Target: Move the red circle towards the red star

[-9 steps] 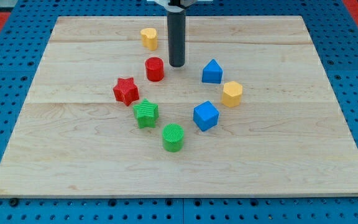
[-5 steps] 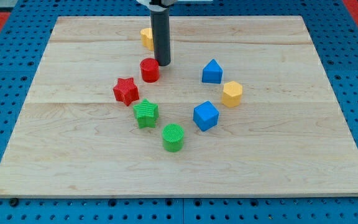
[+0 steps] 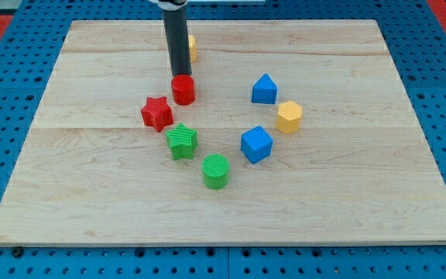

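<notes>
The red circle [image 3: 183, 91] is a short red cylinder on the wooden board, a little up and right of the red star [image 3: 156, 113], with a small gap between them. My tip [image 3: 180, 75] stands right at the circle's top edge, touching or nearly touching it. The dark rod rises from there toward the view's top.
A yellow block [image 3: 192, 47] is partly hidden behind the rod. A green star [image 3: 181, 141] and a green cylinder [image 3: 216, 170] lie below the red star. A blue triangular block [image 3: 264, 89], a yellow hexagon [image 3: 289, 117] and a blue cube [image 3: 256, 144] sit on the right.
My tip has moved left from the red circle's right side to its top edge. The red circle has slid a little left and down toward the red star.
</notes>
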Robot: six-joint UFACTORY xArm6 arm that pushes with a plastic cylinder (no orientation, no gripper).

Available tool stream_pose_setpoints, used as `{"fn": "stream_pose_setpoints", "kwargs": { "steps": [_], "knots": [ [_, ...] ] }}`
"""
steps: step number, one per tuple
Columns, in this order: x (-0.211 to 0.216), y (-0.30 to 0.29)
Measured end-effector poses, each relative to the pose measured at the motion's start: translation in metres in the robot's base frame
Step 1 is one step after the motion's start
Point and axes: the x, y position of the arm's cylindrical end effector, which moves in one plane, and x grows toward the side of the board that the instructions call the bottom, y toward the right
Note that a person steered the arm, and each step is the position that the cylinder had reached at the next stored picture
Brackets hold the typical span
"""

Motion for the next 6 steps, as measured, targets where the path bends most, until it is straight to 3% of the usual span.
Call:
{"fn": "stream_pose_setpoints", "kwargs": {
  "steps": [2,4,6],
  "knots": [
    [0.009,-0.001],
    [0.007,-0.047],
    [0.025,-0.021]
  ]
}}
